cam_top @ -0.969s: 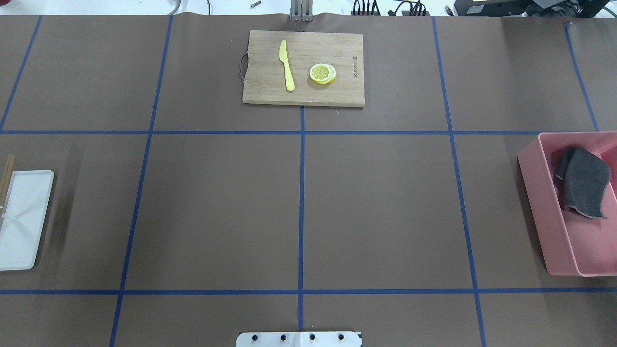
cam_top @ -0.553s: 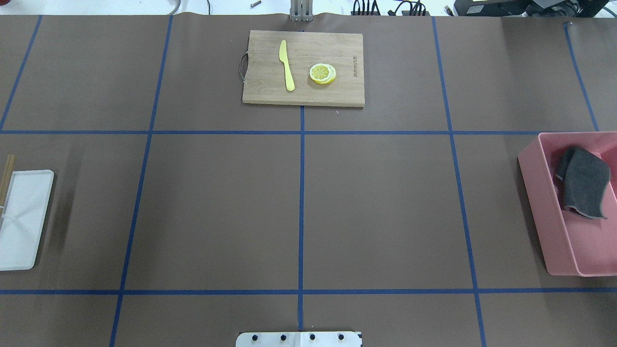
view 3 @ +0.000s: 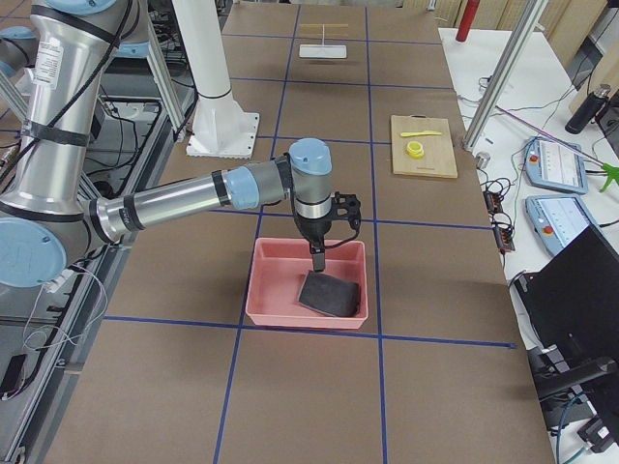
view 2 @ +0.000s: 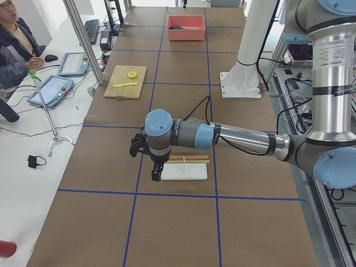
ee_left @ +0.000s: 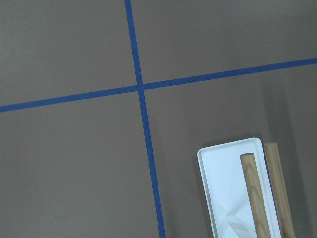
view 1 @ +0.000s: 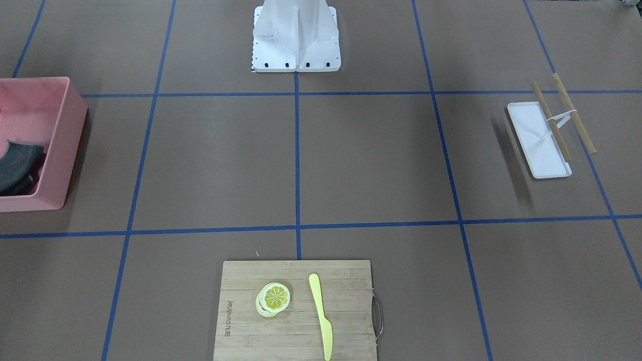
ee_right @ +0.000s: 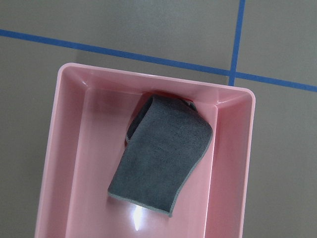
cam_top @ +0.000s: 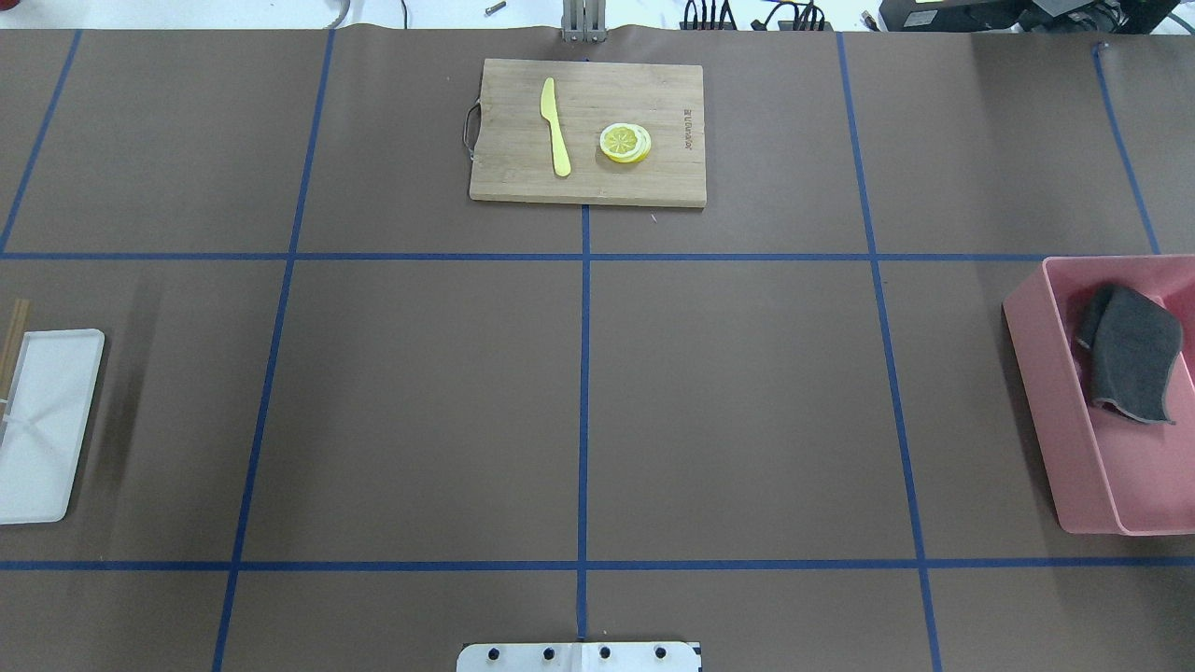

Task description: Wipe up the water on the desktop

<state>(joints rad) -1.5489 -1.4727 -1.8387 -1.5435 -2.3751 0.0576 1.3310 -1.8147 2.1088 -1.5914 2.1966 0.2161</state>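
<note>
The desktop (cam_top: pixel 747 401) is a matte brown surface split by blue tape lines; I see no water on it. A dark grey cloth (cam_top: pixel 1130 355) lies folded in a pink bin (cam_top: pixel 1046 392) at the right edge. It is in the middle of the right wrist view (ee_right: pixel 163 158). My right gripper (view 3: pixel 319 261) hangs well above the bin, over the cloth (view 3: pixel 329 293). My left gripper (view 2: pixel 154 172) hangs high by the white tray's (view 2: pixel 183 171) far end. Both grippers show only in the side views, so I cannot tell if they are open or shut.
A bamboo cutting board (cam_top: pixel 523 177) at the far middle holds a yellow knife (cam_top: pixel 556 131) and lemon slices (cam_top: pixel 625 143). The white tray (cam_top: pixel 47 439) with wooden sticks (view 1: pixel 572 113) lies at the left edge. The robot base (view 1: pixel 296 35) stands at the near middle. An operator (view 2: pixel 14 44) sits across the table.
</note>
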